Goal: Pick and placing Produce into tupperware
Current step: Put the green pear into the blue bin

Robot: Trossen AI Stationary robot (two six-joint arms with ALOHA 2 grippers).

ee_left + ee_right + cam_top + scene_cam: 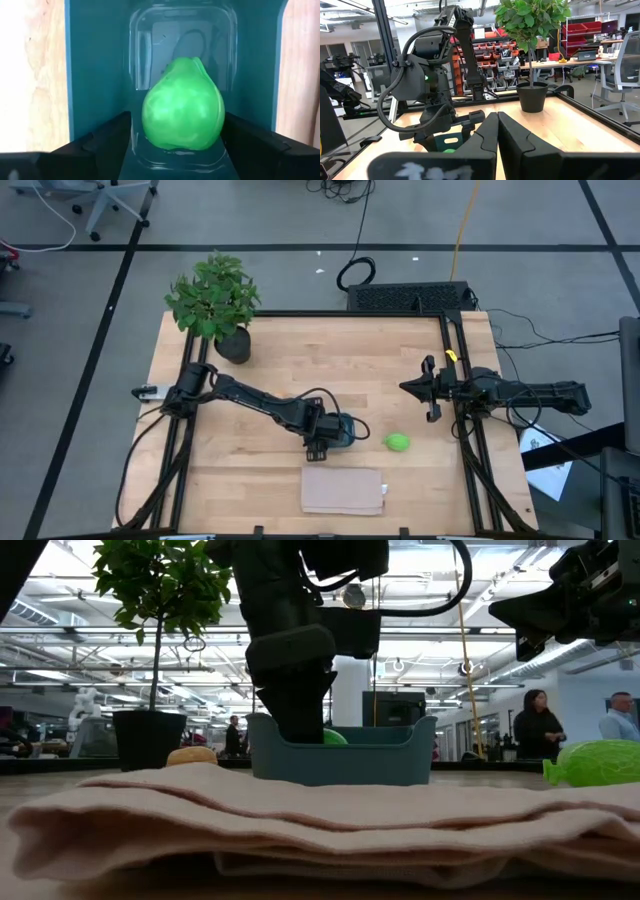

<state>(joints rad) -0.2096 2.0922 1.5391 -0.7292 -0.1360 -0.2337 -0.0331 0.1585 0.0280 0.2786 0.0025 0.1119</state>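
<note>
The teal tupperware (352, 430) stands on the table's near middle. My left gripper (322, 438) points down into it, open, its fingers on either side of a bright green produce item (183, 106) that rests on the tupperware's floor (175, 30). A second green item (398, 442) lies on the table right of the tupperware. An orange-tan item (192, 754) shows in the low view, on the table left of the tupperware. My right gripper (405, 387) is shut and empty, raised at the table's right side. My left gripper comes from above with one finger (107, 142) on each side of the green item's wide belly (150, 115). A gap shows beside that finger. At the other finger (245, 140) I cannot tell whether it touches.
A folded beige cloth (343, 490) lies near the front edge, just before the tupperware. A potted plant (215, 300) stands at the far left corner. Bare wood lies between the plant and my right arm. People stand in the room beyond the table (535, 725).
</note>
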